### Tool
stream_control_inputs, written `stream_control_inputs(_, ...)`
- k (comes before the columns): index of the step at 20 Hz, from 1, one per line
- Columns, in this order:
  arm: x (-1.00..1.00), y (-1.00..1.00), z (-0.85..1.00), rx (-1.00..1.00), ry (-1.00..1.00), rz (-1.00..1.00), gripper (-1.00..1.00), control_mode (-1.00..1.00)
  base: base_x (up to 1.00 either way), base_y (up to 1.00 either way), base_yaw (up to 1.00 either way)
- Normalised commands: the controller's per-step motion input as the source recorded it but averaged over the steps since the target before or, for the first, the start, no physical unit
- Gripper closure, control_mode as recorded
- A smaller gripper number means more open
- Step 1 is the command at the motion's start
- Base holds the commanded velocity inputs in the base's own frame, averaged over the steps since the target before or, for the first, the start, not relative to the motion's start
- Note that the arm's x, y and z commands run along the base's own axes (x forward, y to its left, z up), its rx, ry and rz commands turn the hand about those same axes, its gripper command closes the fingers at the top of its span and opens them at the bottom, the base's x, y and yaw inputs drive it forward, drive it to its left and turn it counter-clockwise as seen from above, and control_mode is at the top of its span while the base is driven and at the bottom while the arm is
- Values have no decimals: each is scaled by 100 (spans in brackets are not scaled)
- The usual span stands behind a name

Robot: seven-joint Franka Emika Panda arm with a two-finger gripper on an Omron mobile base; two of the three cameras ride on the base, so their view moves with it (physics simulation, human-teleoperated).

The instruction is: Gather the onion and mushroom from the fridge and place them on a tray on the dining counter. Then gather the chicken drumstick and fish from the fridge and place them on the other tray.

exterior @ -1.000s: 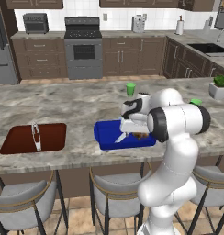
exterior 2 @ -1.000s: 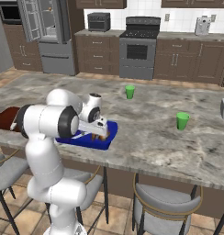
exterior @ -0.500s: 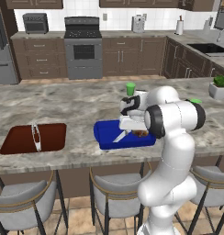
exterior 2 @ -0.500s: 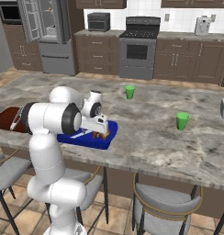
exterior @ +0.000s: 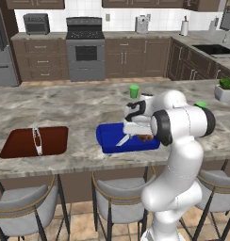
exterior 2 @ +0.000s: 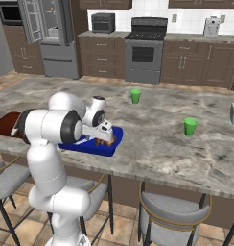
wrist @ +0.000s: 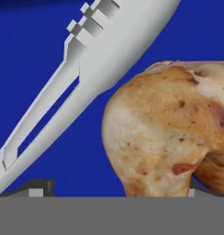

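The white arm's two-finger gripper (exterior: 132, 133) hangs low over the shallow bright blue rectangular tray (exterior: 107, 137), which lies on the long grey speckled stone dining counter (exterior: 79, 106). Its small dark finger tips (wrist: 39, 187) stand at the two far sides of the hand view, spread wide, with nothing pinched between them.

Directly beneath the hand, on the blue tray floor, lies a tan-golden mottled piece with reddish flecks, the chicken drumstick (wrist: 173, 133), sitting toward one finger's side. Beside it, toward the other finger, a slim silvery-white pair of tongs stretches slantwise across the blue; whether the two touch cannot be told. From the left base camera the pale tongs show as a sliver just below the gripper.

Well off to the hand's left side on the same counter lies the flat dark red-brown rectangular tray (exterior: 22, 143), carrying a thin pale elongated thing (exterior: 37, 140).

Beyond the hand, farther across the counter, stands a small green cup (exterior 2: 135, 95); a second green cup (exterior 2: 190, 127) stands well off to the right. The tall grey steel fridge (exterior 2: 52, 38) stands far behind, at the kitchen wall.
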Motion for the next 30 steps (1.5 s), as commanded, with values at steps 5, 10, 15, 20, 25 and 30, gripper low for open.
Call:
stream_control_inputs(5,22,-3,8,0,-2,-2,-100,-100,0,0,0)
stream_control_inputs(10,27,0,0,5,32,0,-100,-100,0,0,0)
stream_control_inputs(15,5,0,2,-9,-6,-1,-100,-100,0,0,0)
stream_control_inputs(20,-10,2,10,-11,-9,-7,-100,-100,0,0,0)
stream_control_inputs(25,2,2,-13,-7,1,-2,-100,-100,0,0,0)
stream_control_inputs(30,16,0,-17,0,46,1,-100,-100,0,0,0)
